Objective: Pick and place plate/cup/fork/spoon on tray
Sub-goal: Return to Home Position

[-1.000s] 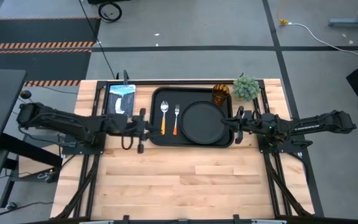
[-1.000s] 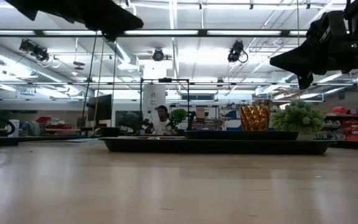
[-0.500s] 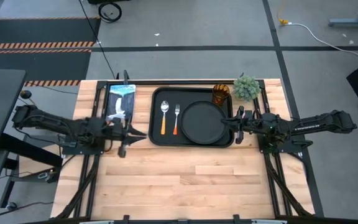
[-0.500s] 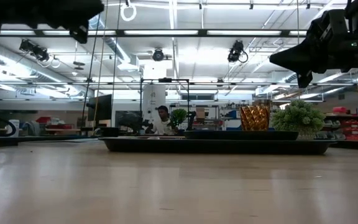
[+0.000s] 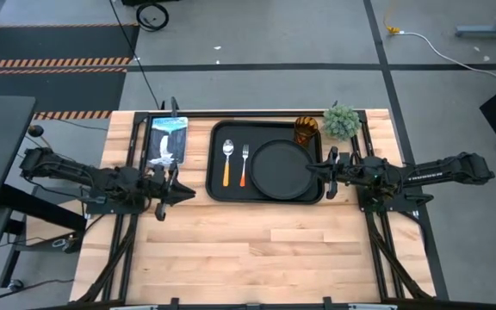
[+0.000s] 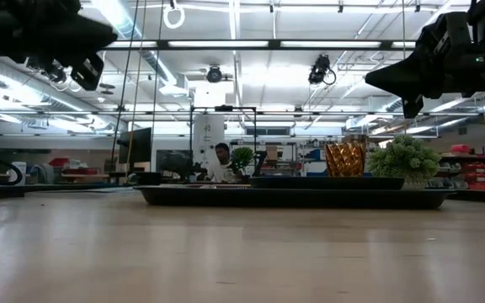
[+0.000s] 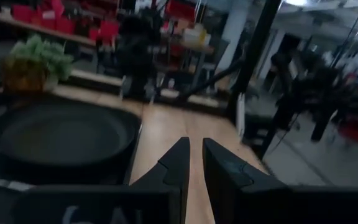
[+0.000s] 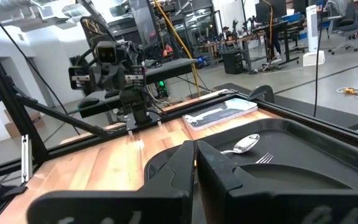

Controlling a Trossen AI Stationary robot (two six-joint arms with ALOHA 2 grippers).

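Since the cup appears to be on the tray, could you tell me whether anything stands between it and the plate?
Nothing visible does. The cup stands in the tray's far right corner, beside the potted plant, which sits on the cup's outer side. The right gripper hovers over the tray's right edge near the plate.

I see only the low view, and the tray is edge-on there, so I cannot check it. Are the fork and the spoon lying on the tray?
Observer: Yes. The spoon and the fork lie side by side in the tray, toward the left arm's side.
Operator: And the plate?
Observer: The plate lies flat in the tray's other part, beside the fork.
Operator: Where is the left gripper?
Observer: The left gripper is over bare table, outside the tray's left rim.
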